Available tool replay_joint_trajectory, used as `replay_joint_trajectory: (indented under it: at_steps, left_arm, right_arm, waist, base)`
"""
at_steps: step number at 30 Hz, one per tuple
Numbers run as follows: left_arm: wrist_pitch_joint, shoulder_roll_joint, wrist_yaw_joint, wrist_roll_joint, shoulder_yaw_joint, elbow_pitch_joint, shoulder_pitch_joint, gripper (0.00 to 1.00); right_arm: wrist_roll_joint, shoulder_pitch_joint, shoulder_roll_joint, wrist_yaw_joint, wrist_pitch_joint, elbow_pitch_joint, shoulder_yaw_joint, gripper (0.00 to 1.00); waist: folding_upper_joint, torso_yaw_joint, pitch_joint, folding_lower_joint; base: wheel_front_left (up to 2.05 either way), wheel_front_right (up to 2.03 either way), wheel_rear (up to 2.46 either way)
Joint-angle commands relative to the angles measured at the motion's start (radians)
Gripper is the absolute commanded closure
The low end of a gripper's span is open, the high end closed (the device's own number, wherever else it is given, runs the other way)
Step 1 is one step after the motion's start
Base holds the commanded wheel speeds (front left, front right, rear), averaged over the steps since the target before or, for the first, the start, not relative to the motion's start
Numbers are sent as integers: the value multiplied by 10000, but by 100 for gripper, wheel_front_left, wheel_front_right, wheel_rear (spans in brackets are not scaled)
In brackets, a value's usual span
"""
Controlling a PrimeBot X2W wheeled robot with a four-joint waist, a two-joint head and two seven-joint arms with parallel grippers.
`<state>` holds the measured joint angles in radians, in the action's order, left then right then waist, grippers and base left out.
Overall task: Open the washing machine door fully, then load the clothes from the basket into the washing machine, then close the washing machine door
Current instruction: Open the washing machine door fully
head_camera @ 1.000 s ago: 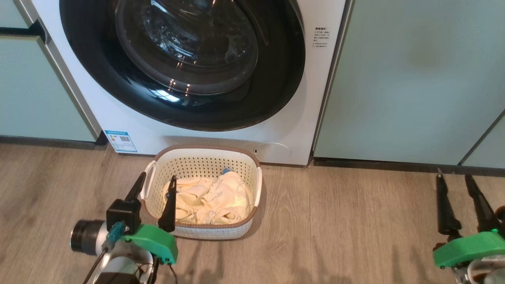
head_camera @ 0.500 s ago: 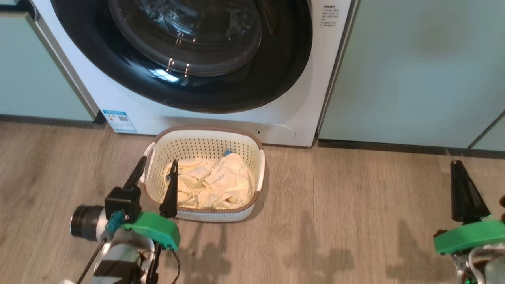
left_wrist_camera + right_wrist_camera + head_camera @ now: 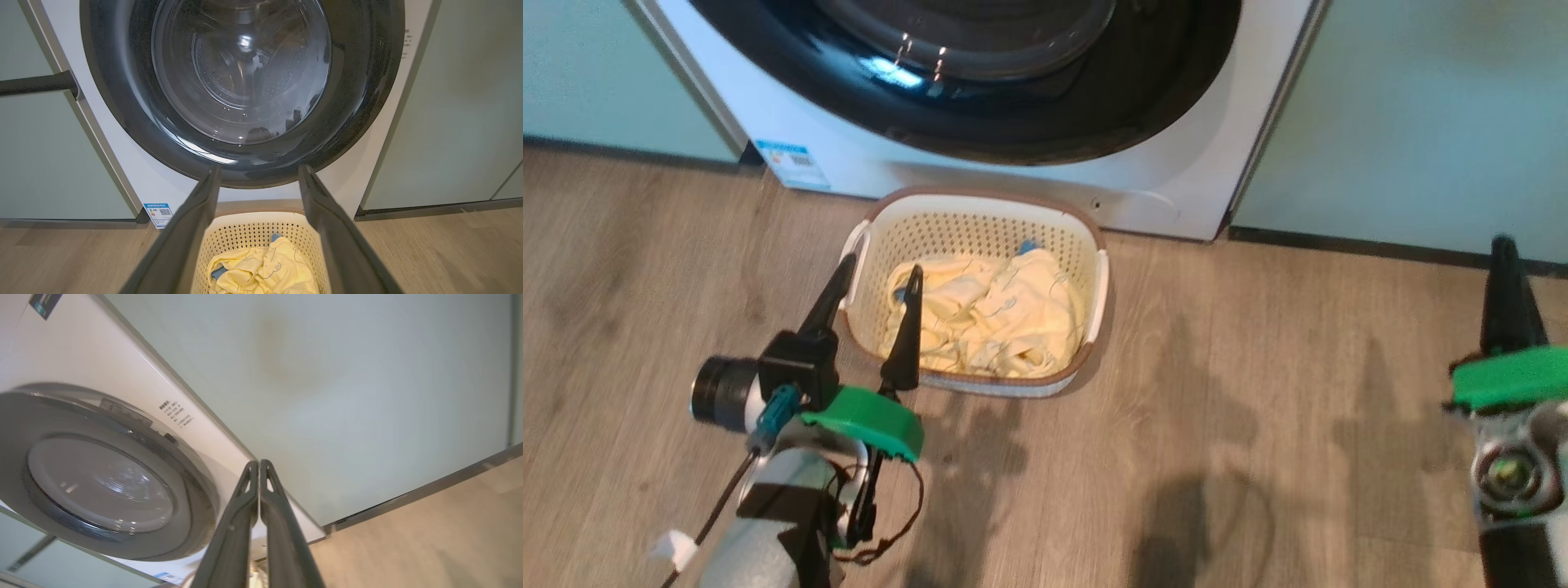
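Head view: the washing machine (image 3: 1176, 188) sits at 12 o'clock with its door (image 3: 1045, 131) shut. The basket (image 3: 980, 198) at centre holds the clothes (image 3: 996, 314). The left gripper (image 3: 882, 268) is at 8 o'clock, jaws spread and empty. The right gripper (image 3: 1503, 245) is at 3 o'clock.

Left wrist view: basket at 6 o'clock, below the door.

Right wrist view: jaws pressed together, empty, facing a cabinet (image 3: 347, 396).

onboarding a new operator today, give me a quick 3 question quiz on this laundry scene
1. True or false: the round glossy black washing machine door is shut.
2. The right gripper is: A open, B shut, C holding cloth?
3. Fill in: the soft pale yellow clothes lie in the cream-white perforated plastic ____.

Key: 1 true; 2 B; 3 basket.
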<state>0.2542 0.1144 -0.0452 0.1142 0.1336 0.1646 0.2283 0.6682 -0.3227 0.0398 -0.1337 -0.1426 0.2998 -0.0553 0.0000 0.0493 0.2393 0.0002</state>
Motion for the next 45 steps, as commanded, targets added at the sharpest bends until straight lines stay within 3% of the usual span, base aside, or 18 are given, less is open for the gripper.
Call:
replay_joint_trajectory:
  at_steps: [1,10,16,28,45]
  left_arm:
    - [76,134,41,-113,-312,-372,470,0]
    - [76,-84,154,-200,-132,-416,944,0]
    - [76,-188,201,-228,-92,-402,1064,0]
    - [76,-313,314,-307,-24,-414,1215,0]
    - [76,-522,469,-306,272,-437,1526,0]
  right_arm:
    - [715,-593,113,30,298,-412,288,100]
    - [6667,-2013,110,30,3530,15,-486,100]
    - [8934,-2861,115,30,5473,1082,-890,100]
    - [10694,-4731,612,30,7840,3056,-649,100]
    - [11291,-8803,1444,30,8265,5764,400,100]
  waist:
    - [0,234,293,-2]
    - [0,678,821,-2]
    - [0,822,1023,-2]
    - [0,1010,1420,-2]
    - [0,1614,1944,-2]
  base:
    - [0,0,0]
    - [0,0,0]
    - [0,0,0]
    - [0,0,0]
    - [0,0,0]
